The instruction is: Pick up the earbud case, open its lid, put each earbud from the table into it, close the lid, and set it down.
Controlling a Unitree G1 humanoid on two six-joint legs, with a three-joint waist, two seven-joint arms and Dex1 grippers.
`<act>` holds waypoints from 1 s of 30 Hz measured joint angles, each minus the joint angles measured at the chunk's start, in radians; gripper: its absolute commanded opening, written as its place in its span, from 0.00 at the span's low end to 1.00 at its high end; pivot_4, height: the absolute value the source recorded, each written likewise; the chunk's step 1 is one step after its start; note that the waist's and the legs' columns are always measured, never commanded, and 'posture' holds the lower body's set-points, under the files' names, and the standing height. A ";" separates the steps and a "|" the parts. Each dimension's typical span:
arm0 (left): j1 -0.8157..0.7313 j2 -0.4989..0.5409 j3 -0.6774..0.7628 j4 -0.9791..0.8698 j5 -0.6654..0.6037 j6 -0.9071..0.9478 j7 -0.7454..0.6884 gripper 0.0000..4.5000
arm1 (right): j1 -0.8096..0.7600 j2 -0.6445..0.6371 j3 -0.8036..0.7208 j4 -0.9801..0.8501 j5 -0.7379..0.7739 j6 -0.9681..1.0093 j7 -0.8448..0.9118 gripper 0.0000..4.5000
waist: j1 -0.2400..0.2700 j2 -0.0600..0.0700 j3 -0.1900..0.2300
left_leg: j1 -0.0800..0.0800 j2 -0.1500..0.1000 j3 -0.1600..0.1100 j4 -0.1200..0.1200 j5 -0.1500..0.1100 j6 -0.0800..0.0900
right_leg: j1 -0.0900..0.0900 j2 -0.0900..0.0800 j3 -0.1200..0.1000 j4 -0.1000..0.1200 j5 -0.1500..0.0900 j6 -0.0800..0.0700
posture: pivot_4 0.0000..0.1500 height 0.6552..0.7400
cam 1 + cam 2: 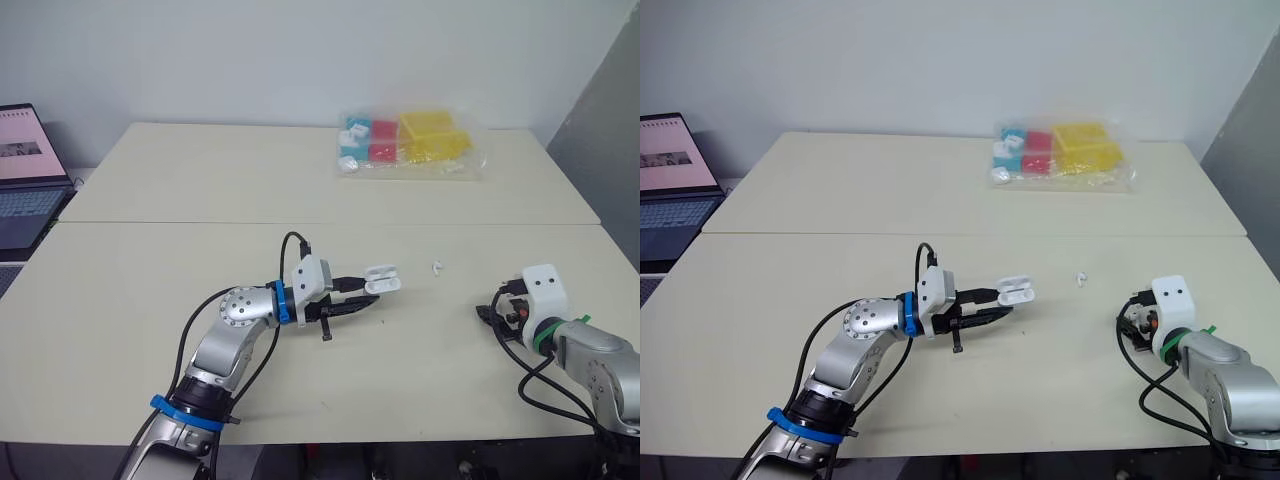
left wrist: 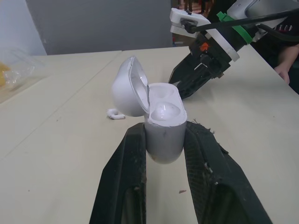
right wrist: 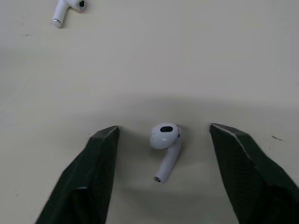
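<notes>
Left end effector (image 1: pixel 362 297) pinches the open-lidded earbud case (image 2: pixel 163 135) near the table (image 3: pixel 210 56) middle. Right end effector (image 3: pixel 164 129) is spread wide around an earbud (image 3: pixel 164 140) toward the right edge. An uneven close could flick it away.

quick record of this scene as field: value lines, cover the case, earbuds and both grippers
case: white earbud case, lid open
left arm: left gripper shut on the earbud case
right arm: right gripper open, low over the table, one finger on each side of the first earbud
first earbud: lying on the table, untouched
second earbud: on the table, apart from both grippers
far side: bag of coloured blocks
</notes>
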 measured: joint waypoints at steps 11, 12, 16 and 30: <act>0.002 0.016 0.000 -0.008 0.000 0.004 0.000 0.17 | -0.010 -0.006 -0.002 -0.011 0.011 0.036 0.013 0.09 | 0.000 0.000 0.000 | 0.000 0.000 0.000 0.000 0.000 0.000 | 0.000 0.000 0.000 0.000 0.000 0.000 | 1.00 0.95; 0.003 0.021 0.000 -0.008 0.000 0.004 0.000 0.17 | -0.009 -0.020 -0.003 -0.011 0.015 0.036 0.026 0.09 | 0.000 0.000 0.000 | 0.000 0.000 0.000 0.000 0.000 0.000 | 0.000 0.000 0.000 -0.001 0.000 0.000 | 1.00 0.95; 0.004 0.030 0.000 -0.009 0.000 0.006 0.000 0.17 | -0.003 -0.113 0.014 -0.012 0.045 -0.003 0.131 0.09 | 0.000 0.000 0.000 | -0.001 0.000 0.000 -0.001 0.000 0.000 | 0.000 0.000 0.000 -0.001 0.000 0.000 | 1.00 0.95; 0.039 0.058 0.001 -0.054 -0.001 0.028 0.003 0.17 | -0.022 -0.591 0.280 0.289 -0.112 -0.853 0.857 0.09 | -0.001 0.001 0.001 | 0.000 0.000 0.002 -0.001 0.000 0.000 | 0.000 0.000 0.000 -0.003 0.000 0.000 | 1.00 0.95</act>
